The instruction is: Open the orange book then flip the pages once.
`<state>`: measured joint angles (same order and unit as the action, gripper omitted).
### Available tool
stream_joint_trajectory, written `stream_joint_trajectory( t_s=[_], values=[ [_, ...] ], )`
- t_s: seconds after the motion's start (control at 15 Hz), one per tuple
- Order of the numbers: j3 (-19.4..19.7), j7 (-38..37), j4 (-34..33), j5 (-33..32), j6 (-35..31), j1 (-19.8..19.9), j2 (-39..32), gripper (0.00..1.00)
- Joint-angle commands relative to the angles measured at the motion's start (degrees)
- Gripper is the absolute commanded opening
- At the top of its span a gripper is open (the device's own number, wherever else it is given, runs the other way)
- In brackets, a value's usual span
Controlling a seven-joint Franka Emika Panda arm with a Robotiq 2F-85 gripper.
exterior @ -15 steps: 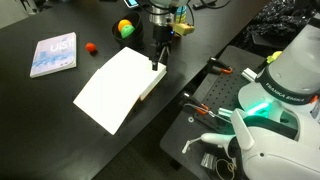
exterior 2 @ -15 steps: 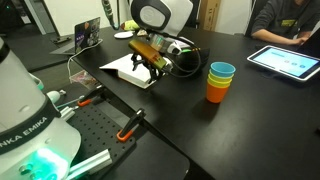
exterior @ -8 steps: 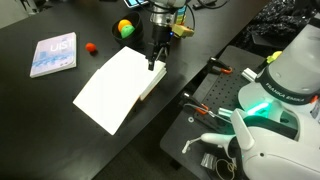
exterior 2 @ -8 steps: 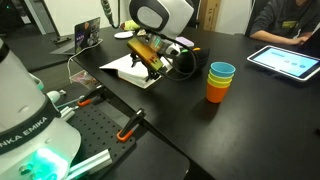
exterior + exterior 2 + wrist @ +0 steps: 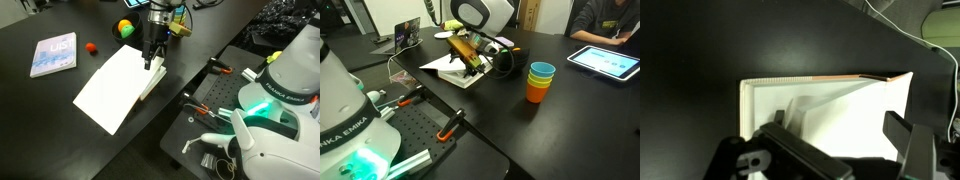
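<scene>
The gripper (image 5: 150,63), jaws spread wide, has slid inward across the open orange book (image 5: 112,90), lifting one of the pages (image 5: 800,108); the flip looks underway

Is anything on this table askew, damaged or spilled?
Only the orange book: its pages stand lifted at a slant, with the gripper at their raised edge. No tear or spill shows.

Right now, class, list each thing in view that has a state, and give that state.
orange book: open, pages raised at a slant.
light-blue book: closed, lying flat.
gripper: open, at the raised pages' edge.
stacked cups: upright.
tablet: screen lit.
</scene>
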<state>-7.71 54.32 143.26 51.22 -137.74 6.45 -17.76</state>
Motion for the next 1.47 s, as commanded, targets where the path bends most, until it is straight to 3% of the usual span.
stream_joint_trajectory(
  t_s=[0.0,0.2,0.53,0.67,1.4],
  values=[
    [0.9,-0.9,-0.4,-1.0,2.9,-1.6,2.8,1.0],
    [1.4,-2.3,-0.4,-4.7,3.7,-2.8,4.4,1.0],
    [2.3,-8.4,-0.5,-18.0,4.9,-4.3,6.7,1.0],
    [1.9,-9.2,-0.8,-20.2,5.1,-3.9,7.2,1.0],
    [2.0,-7.2,0.1,-10.0,2.4,-2.9,5.8,1.0]
  ],
)
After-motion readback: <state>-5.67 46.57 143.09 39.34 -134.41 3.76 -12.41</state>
